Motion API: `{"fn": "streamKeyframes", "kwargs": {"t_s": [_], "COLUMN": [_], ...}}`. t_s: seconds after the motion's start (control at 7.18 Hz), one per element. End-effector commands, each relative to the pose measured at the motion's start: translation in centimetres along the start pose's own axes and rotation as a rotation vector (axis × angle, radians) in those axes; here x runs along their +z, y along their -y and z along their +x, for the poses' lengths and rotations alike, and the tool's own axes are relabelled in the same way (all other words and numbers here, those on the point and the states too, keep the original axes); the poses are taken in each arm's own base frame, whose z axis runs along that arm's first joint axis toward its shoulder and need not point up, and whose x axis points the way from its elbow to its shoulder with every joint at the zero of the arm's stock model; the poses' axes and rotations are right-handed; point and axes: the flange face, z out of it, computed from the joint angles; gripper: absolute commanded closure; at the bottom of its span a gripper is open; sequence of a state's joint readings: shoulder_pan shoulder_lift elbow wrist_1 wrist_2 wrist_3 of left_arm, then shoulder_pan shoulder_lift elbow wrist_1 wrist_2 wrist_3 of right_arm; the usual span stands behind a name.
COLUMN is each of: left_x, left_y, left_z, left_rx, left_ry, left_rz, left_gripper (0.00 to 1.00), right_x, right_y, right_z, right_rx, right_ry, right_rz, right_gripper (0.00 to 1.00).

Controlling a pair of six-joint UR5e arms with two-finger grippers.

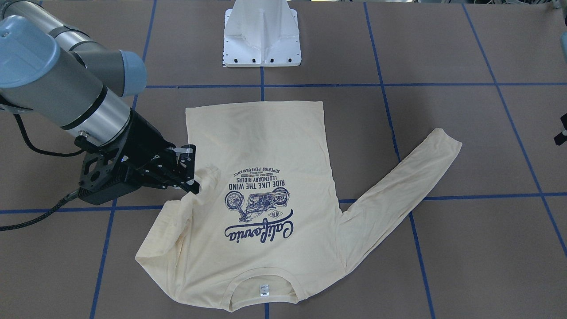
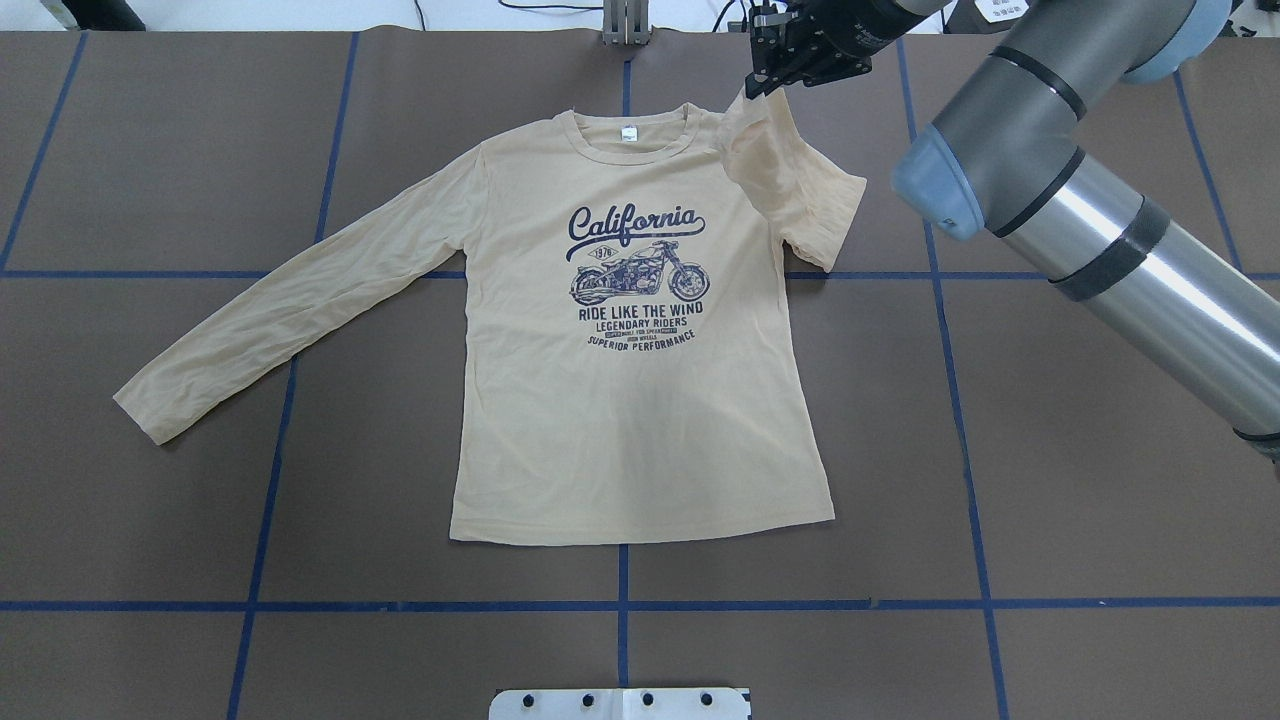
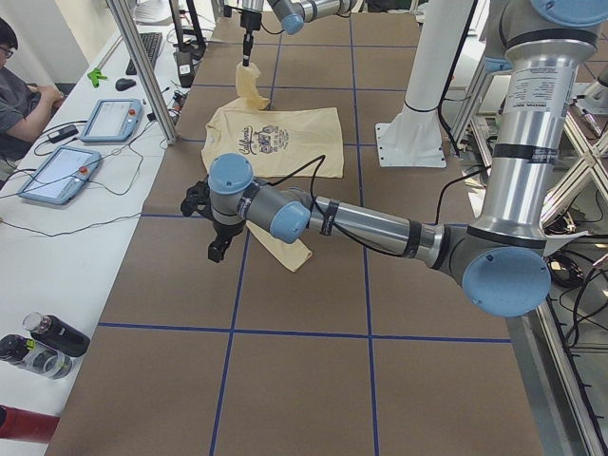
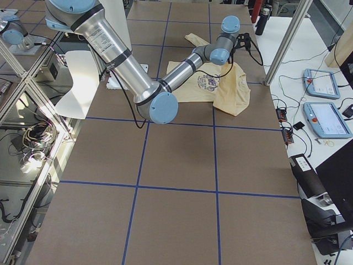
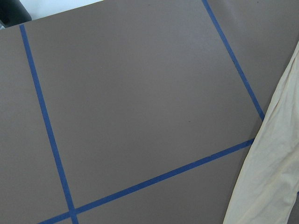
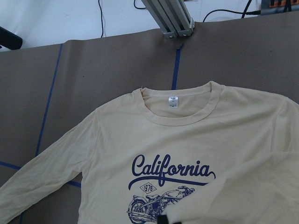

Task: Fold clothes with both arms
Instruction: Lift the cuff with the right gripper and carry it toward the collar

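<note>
The cream-yellow shirt (image 2: 640, 420) lies flat and print-up on the brown table, its collar at the far edge from the robot. My right gripper (image 2: 765, 85) is shut on the cuff of the sleeve on its side. It holds the cuff lifted near the collar, so the sleeve (image 2: 800, 190) is doubled back over the shoulder. The front view shows the same gripper (image 1: 195, 185) pinching the fabric beside the print. The other sleeve (image 2: 290, 310) lies stretched out flat. My left gripper (image 3: 215, 226) hovers just beyond that sleeve's cuff (image 3: 290, 252); it is open.
The white pedestal base (image 1: 262, 35) stands on the robot's side of the shirt. An aluminium post (image 2: 625, 20) rises at the far table edge. A seated person (image 3: 19, 95), tablets (image 3: 112, 119) and bottles (image 3: 52, 334) are at a side bench. Blue tape lines cross the table.
</note>
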State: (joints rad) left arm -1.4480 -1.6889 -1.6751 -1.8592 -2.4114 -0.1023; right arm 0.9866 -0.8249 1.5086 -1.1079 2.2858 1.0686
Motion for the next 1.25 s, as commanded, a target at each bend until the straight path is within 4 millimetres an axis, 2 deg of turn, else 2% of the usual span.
{"fn": "streamKeyframes", "kwargs": {"t_s": [0.0, 0.28, 0.42, 0.56, 0.84, 0.97, 1.11], "left_x": [0.2, 0.8, 0.8, 0.8, 0.9, 1.0, 1.2], "left_y": [-0.1, -0.4, -0.4, -0.4, -0.4, -0.5, -0.5], "left_z": [-0.2, -0.9, -1.0, -1.0, -1.1, -1.2, -1.3], "left_rx": [-0.004, -0.014, -0.014, -0.014, -0.018, -0.021, -0.022], "left_ry": [0.000, 0.002, 0.002, 0.002, 0.002, 0.002, 0.002], "left_rz": [-0.004, -0.016, -0.016, -0.016, -0.018, -0.021, -0.023], "left_gripper": [0.00, 0.00, 0.00, 0.00, 0.00, 0.00, 0.00], "right_x": [-1.3, -2.4, -0.6, 2.4, 5.8, 7.4, 9.3], "right_y": [0.7, 1.5, 0.9, -0.9, -3.2, -3.1, -1.9], "right_z": [-2.8, -6.8, -7.8, -8.8, -9.9, -9.7, -10.5], "right_rx": [-0.014, -0.014, -0.023, -0.033, -0.044, -0.036, -0.024], "right_ry": [0.031, 0.064, 0.048, 0.026, 0.001, -0.024, -0.048], "right_rz": [0.021, 0.042, 0.063, 0.074, 0.082, 0.083, 0.074], "right_gripper": [1.00, 1.00, 1.00, 1.00, 1.00, 1.00, 1.00]}}
